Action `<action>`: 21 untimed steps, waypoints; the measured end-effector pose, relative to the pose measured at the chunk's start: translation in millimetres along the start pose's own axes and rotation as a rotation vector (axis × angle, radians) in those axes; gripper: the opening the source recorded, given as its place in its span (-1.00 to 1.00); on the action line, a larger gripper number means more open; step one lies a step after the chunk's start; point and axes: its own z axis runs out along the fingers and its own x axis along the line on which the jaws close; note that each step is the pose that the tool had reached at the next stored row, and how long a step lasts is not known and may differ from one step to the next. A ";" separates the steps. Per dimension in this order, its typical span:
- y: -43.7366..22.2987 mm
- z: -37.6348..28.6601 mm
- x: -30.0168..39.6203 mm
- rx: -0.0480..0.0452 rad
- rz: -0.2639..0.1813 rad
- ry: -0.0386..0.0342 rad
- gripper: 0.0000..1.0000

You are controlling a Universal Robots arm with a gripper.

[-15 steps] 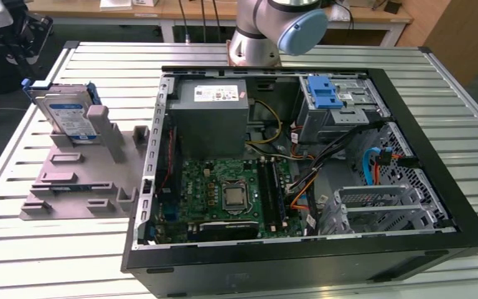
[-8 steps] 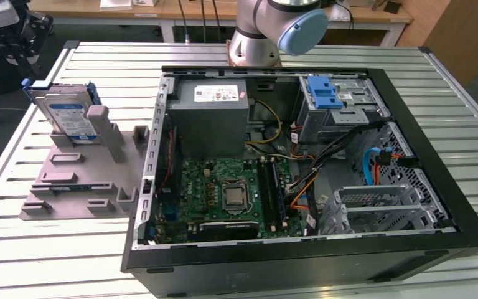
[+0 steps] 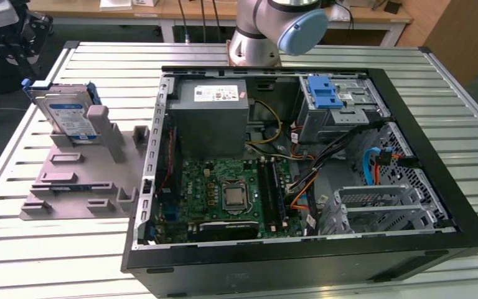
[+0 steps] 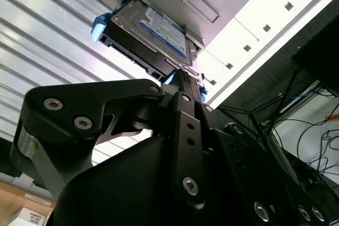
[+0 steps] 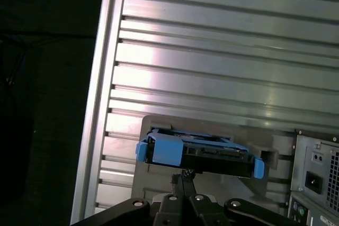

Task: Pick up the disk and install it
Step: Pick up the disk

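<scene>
The disk (image 3: 65,115) stands on edge in the grey slotted stand (image 3: 81,180) at the exterior view's left, silver with a white-and-blue label and a blue carrier frame. Both wrist views show the disk (image 4: 153,33) (image 5: 198,152) close ahead of my gripper. My gripper (image 5: 183,174) (image 4: 183,73) points at the disk's edge with its black fingertips drawn together, shut and holding nothing. The tips sit just short of the blue frame; whether they touch it I cannot tell.
An open black computer case (image 3: 438,156) lies on the slatted metal table (image 3: 56,249), with a metal drive bay and blue latch piece (image 3: 326,93) at its far corner. The arm's base (image 3: 264,31) stands behind the case. The table's edge (image 5: 95,104) runs near the stand.
</scene>
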 end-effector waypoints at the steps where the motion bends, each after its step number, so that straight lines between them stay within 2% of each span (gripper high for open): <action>1: 0.0 0.0 0.0 0.0000 -0.012 0.0004 -0.79; 6: 0.0 0.1 0.0 0.0001 -0.097 0.0035 -0.79; 10: 0.0 0.2 0.0 0.0001 -0.141 0.0050 -0.79; 21: 0.0 0.2 0.0 0.0001 -0.147 0.0053 -0.79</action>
